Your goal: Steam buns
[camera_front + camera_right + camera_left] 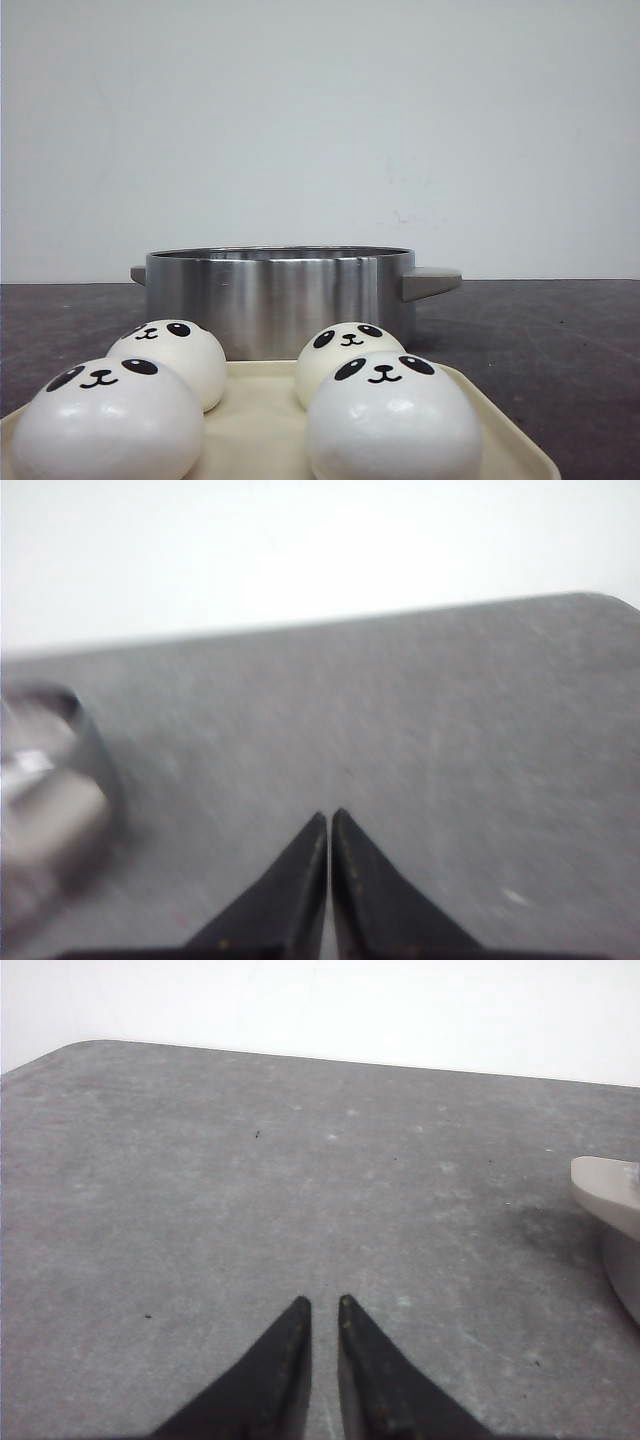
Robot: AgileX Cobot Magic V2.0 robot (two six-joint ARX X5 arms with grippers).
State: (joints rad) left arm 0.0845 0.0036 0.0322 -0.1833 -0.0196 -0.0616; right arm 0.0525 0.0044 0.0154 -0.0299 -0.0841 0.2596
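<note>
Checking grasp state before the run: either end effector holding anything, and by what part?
Nothing held. Left end effector and right end effector are both closed on nothing above bare table. All four buns sit on the tray.

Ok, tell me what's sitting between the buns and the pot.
Nothing visible. The four buns sit on the beige tray, and the steel pot stands directly behind it, top open with no lid. Only the pot's own wall must be cleared. Neither hand appears in the front view.
</note>
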